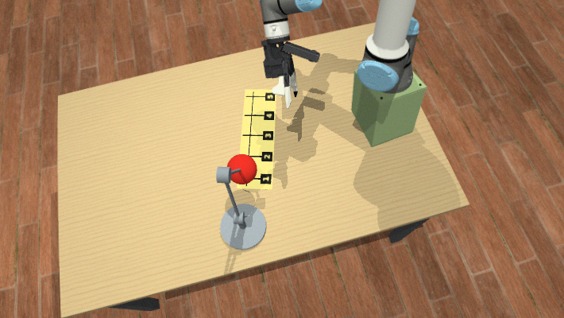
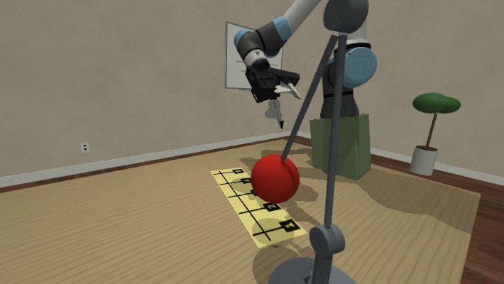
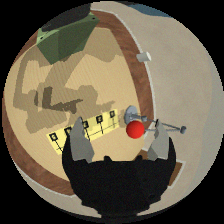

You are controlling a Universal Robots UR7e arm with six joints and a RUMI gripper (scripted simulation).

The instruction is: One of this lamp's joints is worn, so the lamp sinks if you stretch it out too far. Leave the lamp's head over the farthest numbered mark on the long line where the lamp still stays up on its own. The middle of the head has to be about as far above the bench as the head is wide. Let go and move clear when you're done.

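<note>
The lamp has a grey round base (image 1: 243,226) (image 2: 305,275) (image 3: 131,112) near the bench's front edge. Its thin grey arms fold at a raised elbow (image 1: 223,175). Its red ball head (image 1: 241,168) (image 2: 275,177) (image 3: 135,130) hangs above the near end of the yellow strip (image 1: 260,125) (image 2: 273,218) (image 3: 102,127), around marks 1 and 2. The strip carries a long line with marks 1 to 5. My gripper (image 1: 287,93) (image 2: 288,108) (image 3: 119,145) is open and empty. It is high above the strip's far end near mark 5, well away from the head.
The arm's green pedestal (image 1: 387,113) (image 2: 349,149) (image 3: 67,35) stands at the back right of the wooden bench (image 1: 119,159) (image 2: 106,220). A potted plant (image 2: 434,104) and a whiteboard (image 2: 234,71) stand off the bench by the walls.
</note>
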